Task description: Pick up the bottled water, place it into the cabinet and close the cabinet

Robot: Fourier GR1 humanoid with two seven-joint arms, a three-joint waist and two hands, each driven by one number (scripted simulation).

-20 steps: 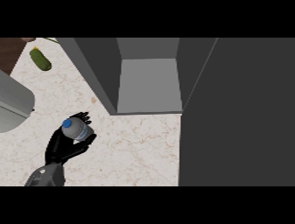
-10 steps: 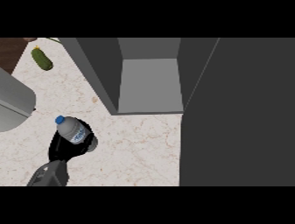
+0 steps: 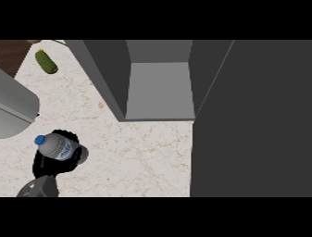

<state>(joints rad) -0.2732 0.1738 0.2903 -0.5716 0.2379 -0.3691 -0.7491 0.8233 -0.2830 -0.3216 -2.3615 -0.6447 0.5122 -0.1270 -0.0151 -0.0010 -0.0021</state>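
The bottled water (image 3: 57, 147), clear with a blue cap, shows in the head view at the lower left, its cap tilted toward the upper left. My left hand (image 3: 49, 165) is shut on it, black fingers curled round its body from below and the right. The cabinet (image 3: 159, 88) stands open further back and to the right, with a grey, bare inside. Its dark door (image 3: 261, 120) is swung out and fills the right side of the view. My right hand does not show.
A green cucumber (image 3: 46, 61) lies at the back left on the pale marbled counter (image 3: 145, 157). A large grey rounded body (image 3: 2, 106) fills the left edge, close to the bottle. The cabinet's left wall (image 3: 103, 76) stands between cucumber and opening.
The bottle in my left hand has shifted left and a little lower in the view; it lies more level now than a second ago. Cabinet and door are unchanged.
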